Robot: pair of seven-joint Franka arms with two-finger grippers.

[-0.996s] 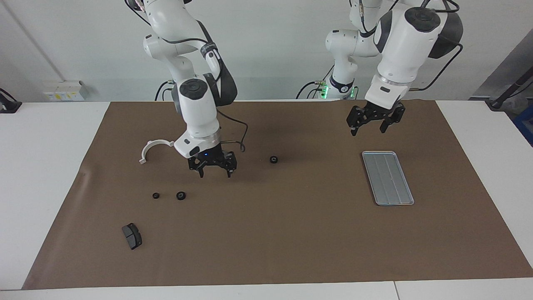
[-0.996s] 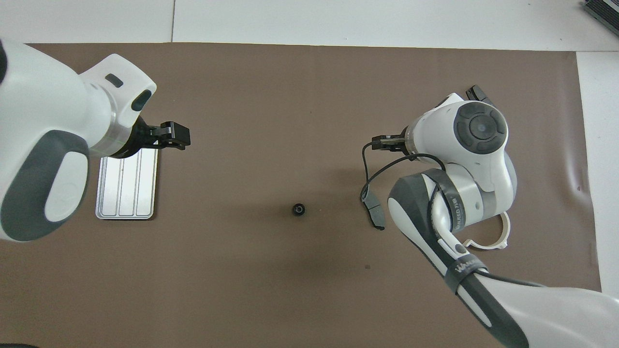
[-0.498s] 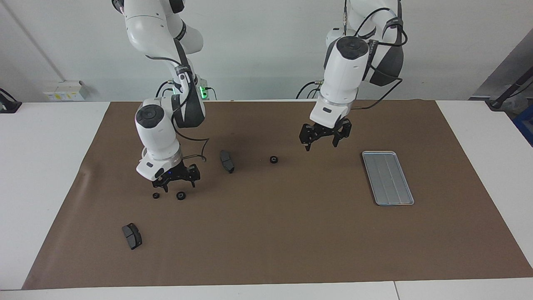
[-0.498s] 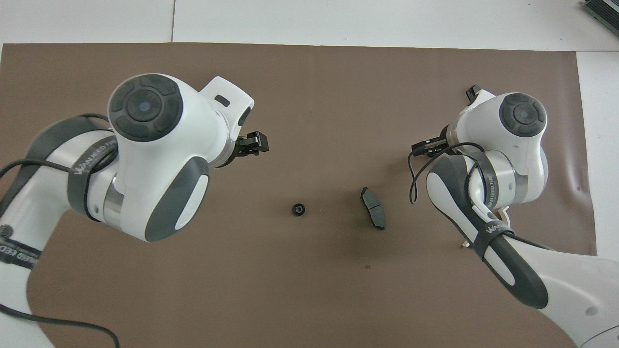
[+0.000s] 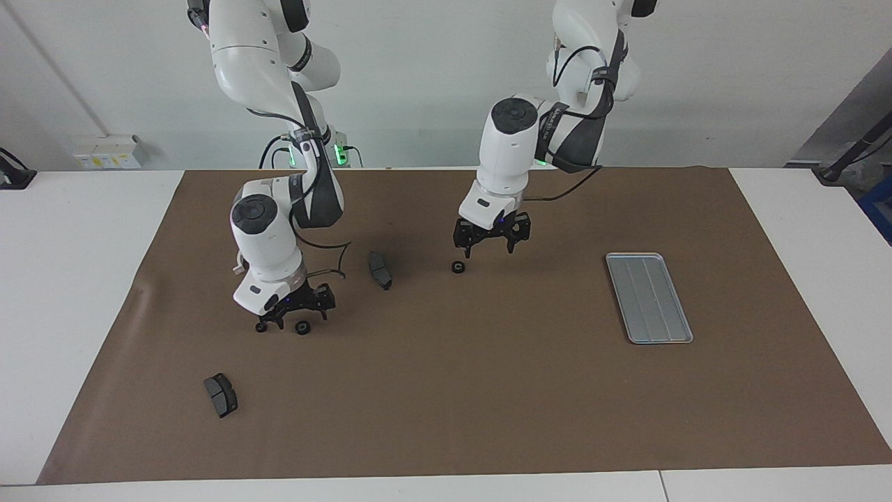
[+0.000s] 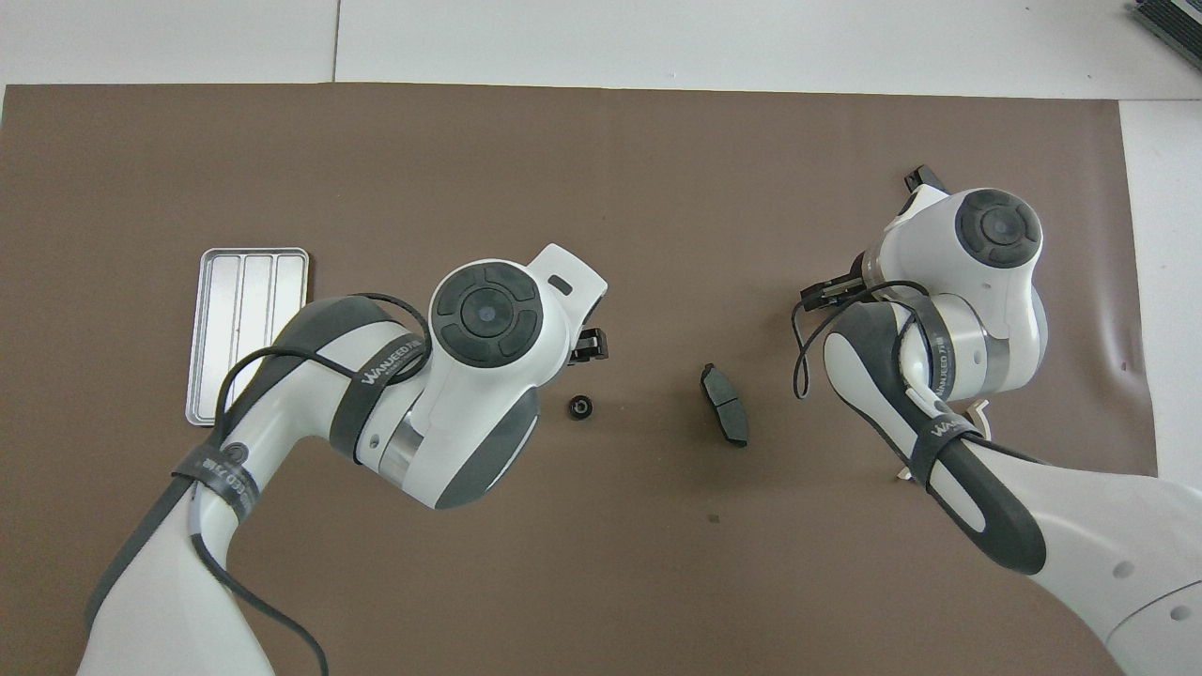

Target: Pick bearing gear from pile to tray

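My right fingers [image 5: 301, 321] are down low at the right arm's end of the brown mat [image 5: 488, 404]. They are spread, one on each side of a bearing gear [image 5: 302, 328], because that is the part I mean to carry off. I cannot tell whether they touch it yet, and it is not lifted. A smaller black round part [image 5: 260, 328] lies just beside it, outside my reach. My left fingers [image 5: 489, 251] hang open over the middle of the surface, just beside another gear [image 5: 458, 267] and apart from it, placed there, I judge, to take that one next. The tray [image 5: 648, 298] lies empty toward the left arm's end, well apart from every gear, so nothing has been delivered. One dark pad [image 5: 380, 270] lies between my two reaches. A second pad [image 5: 221, 394] lies farther from me than the gear I am straddling. The facing view alone shows how low my right fingers are and the gear between them. From overhead my right arm covers that gear and its small neighbour. The overhead view shows the gap between the middle gear [image 6: 580, 407] and my left fingers [image 6: 590, 343], and a sliver of the white bracket [image 6: 981, 406].
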